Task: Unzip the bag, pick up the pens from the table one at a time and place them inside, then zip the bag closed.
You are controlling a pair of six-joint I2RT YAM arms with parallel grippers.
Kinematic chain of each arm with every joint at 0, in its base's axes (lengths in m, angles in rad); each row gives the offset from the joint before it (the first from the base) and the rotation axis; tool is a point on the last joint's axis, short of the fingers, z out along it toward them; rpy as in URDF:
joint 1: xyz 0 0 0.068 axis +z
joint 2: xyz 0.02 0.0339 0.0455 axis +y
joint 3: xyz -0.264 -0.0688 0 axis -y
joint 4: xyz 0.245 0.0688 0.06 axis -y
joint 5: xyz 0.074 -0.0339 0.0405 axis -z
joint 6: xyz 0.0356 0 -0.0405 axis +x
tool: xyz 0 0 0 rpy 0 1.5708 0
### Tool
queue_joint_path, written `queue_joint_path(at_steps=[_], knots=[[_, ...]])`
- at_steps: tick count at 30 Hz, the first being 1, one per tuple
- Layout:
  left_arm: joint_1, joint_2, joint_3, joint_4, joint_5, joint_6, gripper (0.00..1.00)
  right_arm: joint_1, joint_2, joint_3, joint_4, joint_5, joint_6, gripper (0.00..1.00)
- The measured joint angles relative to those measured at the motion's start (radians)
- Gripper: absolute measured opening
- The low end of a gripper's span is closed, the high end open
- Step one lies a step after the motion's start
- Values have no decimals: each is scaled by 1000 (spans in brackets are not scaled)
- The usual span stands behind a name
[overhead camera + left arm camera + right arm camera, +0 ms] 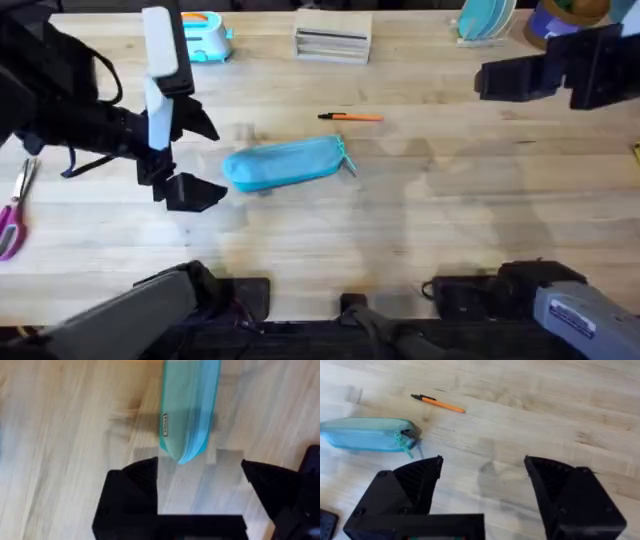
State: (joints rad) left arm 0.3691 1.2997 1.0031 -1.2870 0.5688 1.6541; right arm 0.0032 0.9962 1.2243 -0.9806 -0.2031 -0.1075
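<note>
The light blue bag (285, 163) lies flat near the middle of the table (420, 210), its teal pull tab (346, 160) at the right end. One orange pen (350, 117) with a black end lies just behind the bag. My left gripper (200, 155) is open at the bag's left end, one finger on each side of the tip, not touching the bag (187, 410). My left gripper (200, 467) holds nothing. My right gripper (500, 78) hovers open at the far right, well away from the bag (367, 434) and the pen (437, 403). My right gripper (482, 467) is empty.
A teal toy toaster (205, 35) and a grey stack (333, 40) stand along the back edge. A rack with plates (487, 20) is at the back right. Pink-handled scissors (12, 215) lie at the left edge.
</note>
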Motion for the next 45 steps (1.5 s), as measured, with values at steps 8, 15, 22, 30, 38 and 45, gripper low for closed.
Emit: queue_joint_path(at_steps=[8,15,22,30,38,45], knots=[[0,111,0,12,47,71,993,0,0,0,3,0,-25,997],[0,234,0,31,96,82,993,0,0,0,27,0,-28,997],[0,280,0,33,121,83,993,0,0,0,38,0,-29,996],[-11,326,0,44,127,83,993,0,0,0,39,0,-29,996],[-25,330,0,62,138,86,361,0,0,0,39,0,-29,996],[-26,330,0,68,146,90,46,0,0,0,30,-1,-19,997]])
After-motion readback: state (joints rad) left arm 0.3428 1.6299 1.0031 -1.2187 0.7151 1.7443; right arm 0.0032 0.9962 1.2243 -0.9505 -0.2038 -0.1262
